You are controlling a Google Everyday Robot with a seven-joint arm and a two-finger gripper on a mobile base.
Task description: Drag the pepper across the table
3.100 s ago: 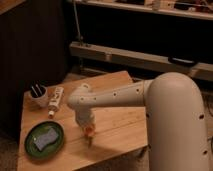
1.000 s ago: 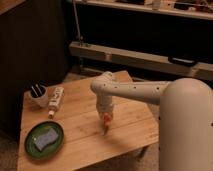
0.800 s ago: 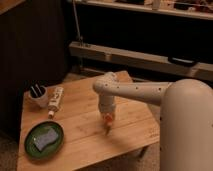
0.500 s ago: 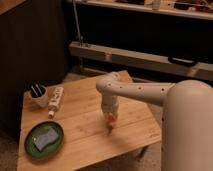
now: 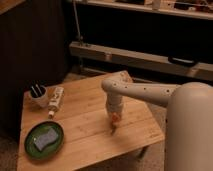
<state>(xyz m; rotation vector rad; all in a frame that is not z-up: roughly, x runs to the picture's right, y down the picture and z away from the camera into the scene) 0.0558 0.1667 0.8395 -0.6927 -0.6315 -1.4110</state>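
At the lower left of the frame, a green plate [image 5: 27, 145] lies on the table [image 5: 85, 122] and carries a grey sponge [image 5: 44, 139]. These items take no part in the task.

At lower centre, right of the plate and well apart from it, the pepper [image 5: 114, 124] is at the gripper, near the table's front right area. Its orange body points up toward the gripper [image 5: 114, 118] and its darker tip points down toward the front edge. The gripper stands directly above the pepper's thick end and appears to touch it. Whether the jaws are closed on the pepper or only press on it cannot be determined from this view.

The pepper is judged light, fairly stiff and smooth-skinned. It is likely to slide easily on the plank top, but its tapered, rounded form may let it roll or pivot out from under a single contact. The thick orange end is the better place to take hold; the thin tip offers little surface.

Farther back, at the left, a white tube [image 5: 56, 100] lies beside a white cup [image 5: 38, 96] that holds dark objects. The white arm [image 5: 145, 92] reaches in from the right of the frame.
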